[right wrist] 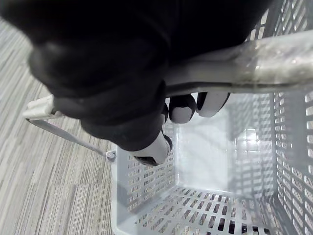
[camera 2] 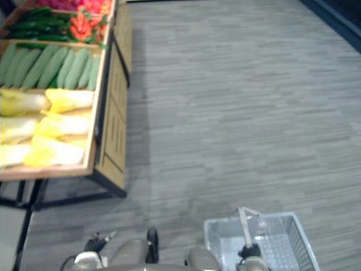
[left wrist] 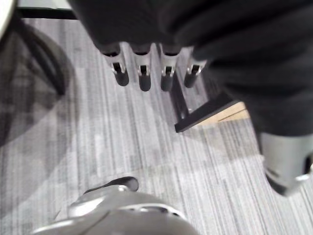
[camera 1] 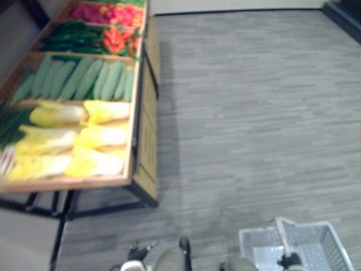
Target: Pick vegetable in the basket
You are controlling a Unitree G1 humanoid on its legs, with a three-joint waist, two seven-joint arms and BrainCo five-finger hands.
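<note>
One basket [camera 1: 330, 245] was there, and one table [camera 1: 67, 183]. On it lay six yellow cabbages [camera 1: 104, 135]. The pale green gourds [camera 1: 84, 79], dark green vegetables [camera 1: 70, 36] and red vegetables [camera 1: 115, 39] were too crowded to count.

Your basket [right wrist: 146, 196] is pale grey plastic, with walls moulded as a perforated lattice and a smooth bottom that carries a faint sheen. Its handle [right wrist: 274, 61] is lighter plastic, glossy and a little mottled. The right hand [right wrist: 112, 83] wears a dark, matt cover — rubber or cloth, you cannot tell which. On the left hand [left wrist: 144, 76] the fingers [left wrist: 167, 78] look like satin silver metal with dark matt tips. The floor [camera 1: 254, 113] is matt grey, streaked in fine strips. The stand [camera 1: 148, 135] looks like light, dull-finished wood on a black metal frame [camera 1: 62, 226] — its cucumbers [camera 1: 84, 79] smooth-skinned, its cabbages [camera 1: 67, 141] leafy and crinkled.
</note>
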